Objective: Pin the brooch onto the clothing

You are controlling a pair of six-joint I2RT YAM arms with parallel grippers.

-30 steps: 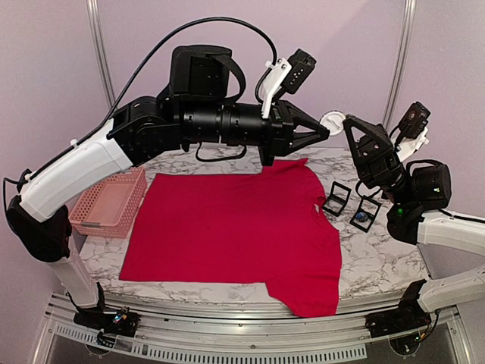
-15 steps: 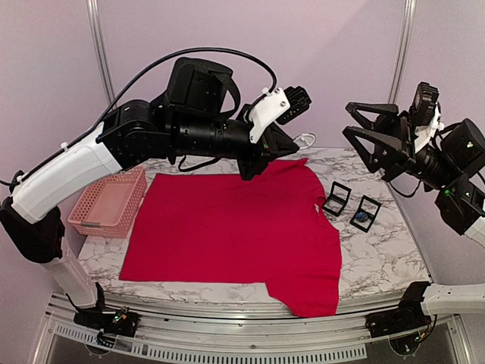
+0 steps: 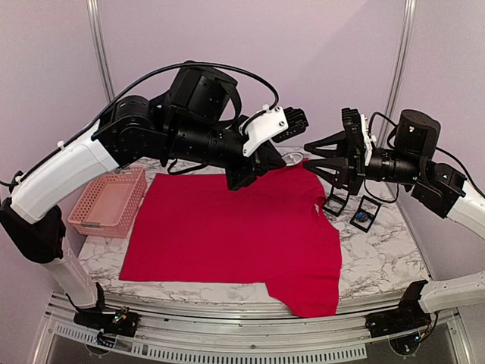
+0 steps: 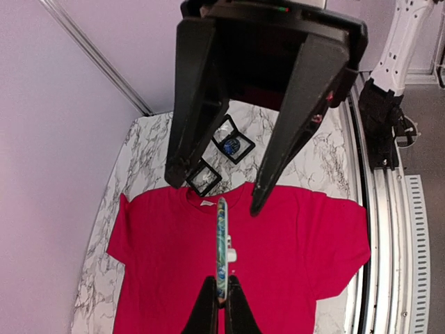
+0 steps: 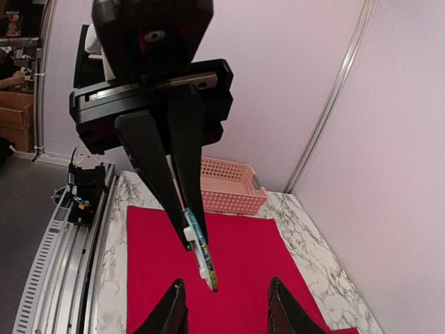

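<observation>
Covering a marble table [image 3: 379,265] between lilac walls [image 3: 326,45], one red shirt [image 3: 227,227] lies flat. One pink basket [image 3: 106,201] sits left, two black boxes [image 3: 337,199] right. Left gripper [image 4: 220,289] pinches one brooch [image 4: 221,240] above the shirt; right gripper [image 3: 312,155] fingers are spread.

There is one red T-shirt [image 3: 235,227], one pink basket [image 3: 110,203] and one marble counter [image 3: 379,258]. Two small black cases [image 3: 336,199] [image 3: 365,212] are there, with one blue piece [image 3: 361,219] among them. Two arms bear two end effectors, the left end effector [image 4: 221,282] and the right end effector [image 3: 311,155], and there is one brooch [image 4: 221,243].
</observation>
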